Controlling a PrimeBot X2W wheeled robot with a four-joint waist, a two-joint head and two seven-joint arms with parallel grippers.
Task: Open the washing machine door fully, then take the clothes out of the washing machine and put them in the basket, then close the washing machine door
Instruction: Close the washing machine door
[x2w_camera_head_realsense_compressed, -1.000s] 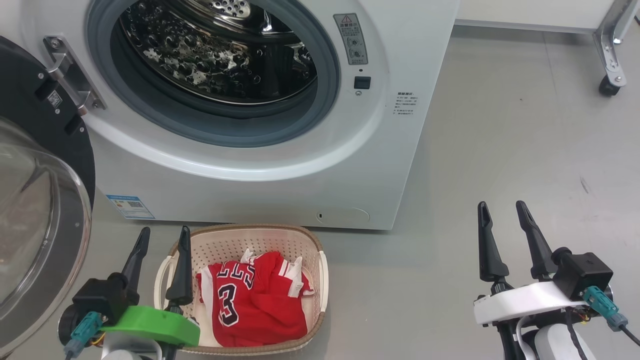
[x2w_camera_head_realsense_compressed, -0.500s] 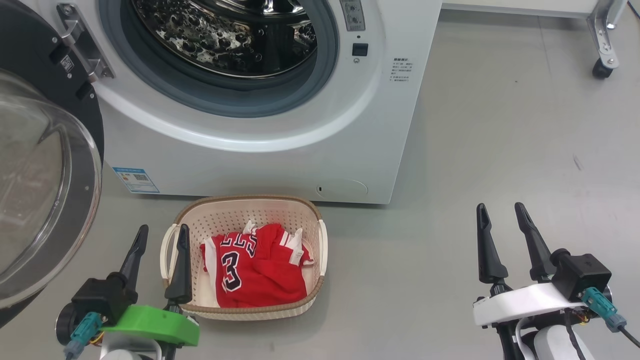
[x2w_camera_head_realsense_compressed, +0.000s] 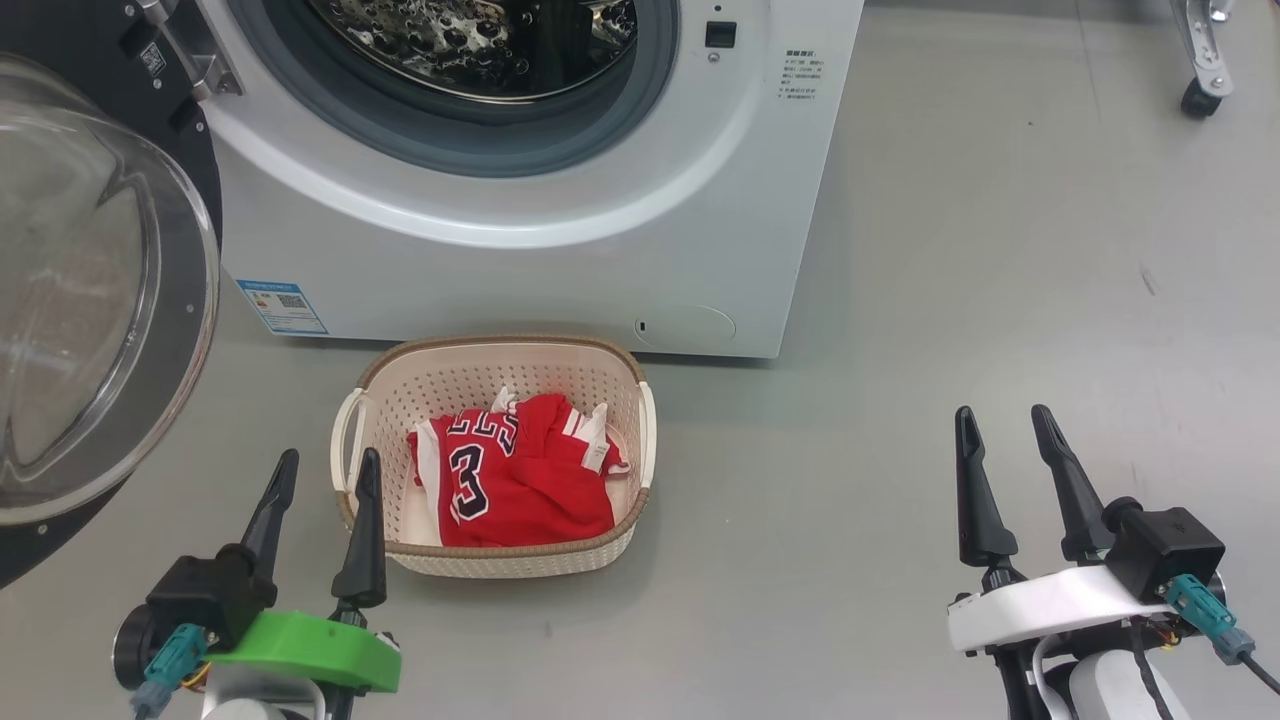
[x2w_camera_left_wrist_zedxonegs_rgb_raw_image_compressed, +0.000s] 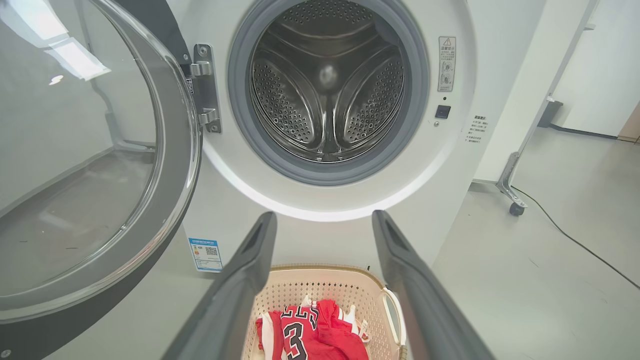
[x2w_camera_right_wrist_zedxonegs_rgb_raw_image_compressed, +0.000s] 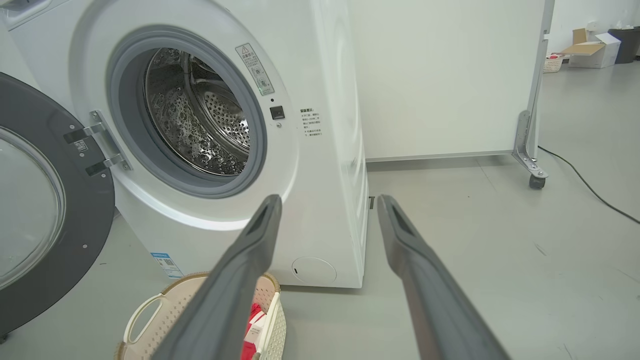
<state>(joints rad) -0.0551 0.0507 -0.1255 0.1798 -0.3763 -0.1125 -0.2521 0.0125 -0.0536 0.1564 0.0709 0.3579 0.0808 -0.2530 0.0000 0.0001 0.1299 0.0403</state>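
Black-fingered, my left claw (x2w_camera_head_realsense_compressed: 330, 455) hangs spread apart, gripping nothing, just beside the small cream perforated plastic basket (x2w_camera_head_realsense_compressed: 500, 346) with a brown woven-look rim. My right claw (x2w_camera_head_realsense_compressed: 1001, 410) is spread wide too, over grey floor (x2w_camera_head_realsense_compressed: 1000, 250). Red jersey clothes (x2w_camera_head_realsense_compressed: 520, 480) with white trim lie crumpled inside the basket. Beyond it stands the big white front-loading washing machine (x2w_camera_head_realsense_compressed: 520, 270), its round black-ringed glass door (x2w_camera_head_realsense_compressed: 110, 300) swung open at my left.
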